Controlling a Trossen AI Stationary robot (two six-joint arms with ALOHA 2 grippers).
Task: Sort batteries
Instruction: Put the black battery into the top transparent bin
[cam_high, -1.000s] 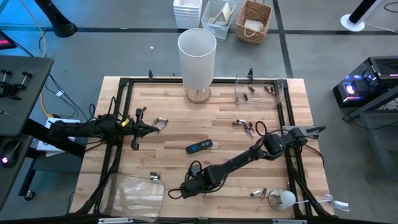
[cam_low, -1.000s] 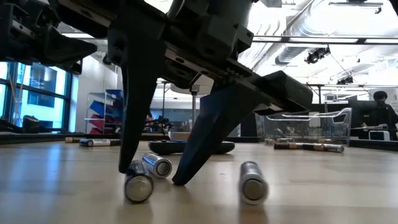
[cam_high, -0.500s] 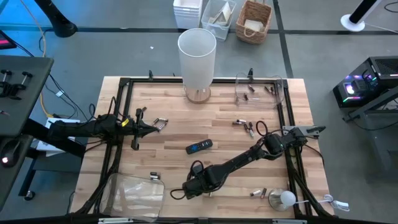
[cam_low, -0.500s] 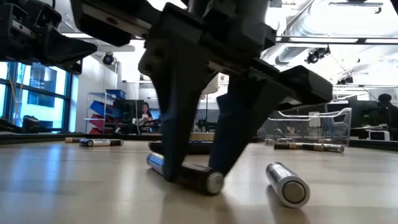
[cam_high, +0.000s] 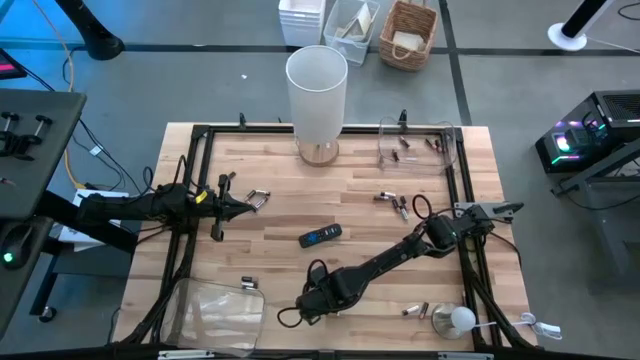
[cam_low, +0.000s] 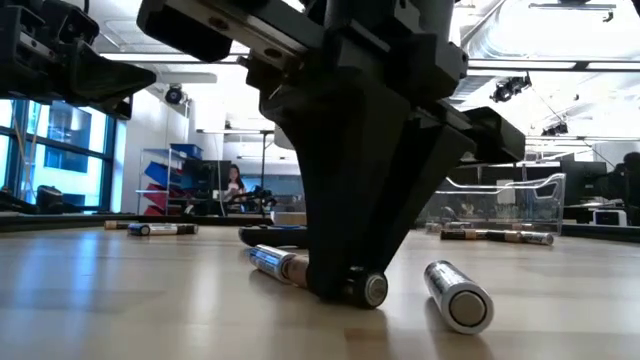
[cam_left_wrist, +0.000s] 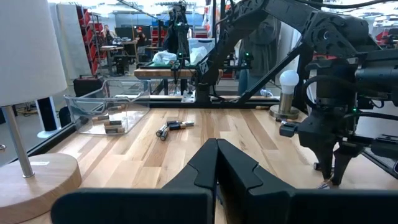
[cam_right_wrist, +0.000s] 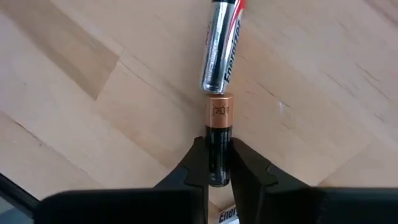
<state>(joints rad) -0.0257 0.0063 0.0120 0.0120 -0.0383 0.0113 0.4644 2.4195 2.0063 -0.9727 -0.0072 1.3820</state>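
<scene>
A copper-banded battery (cam_right_wrist: 218, 146) is pinched between the right gripper (cam_right_wrist: 216, 163) fingers on the wooden surface (cam_high: 280, 225) (near edge), end-to-end with a silver battery (cam_right_wrist: 221, 46). The left gripper (cam_left_wrist: 216, 163) fingers are pressed together, hovering at the left side.

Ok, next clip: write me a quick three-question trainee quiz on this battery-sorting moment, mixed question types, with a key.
1. True or false: the right gripper is shut on the copper-topped battery.
2. Multiple choice: the silver battery lies
A. end to end with the copper-topped battery, outside the fingers
B. inside the clear bin
C. on the black remote
3. Short answer: is the left gripper holding anything?

Key:
1. True; the fingers pinch its dark body against the table.
2. A.
3. No; it is shut on nothing, waiting at the table's left side.
</scene>
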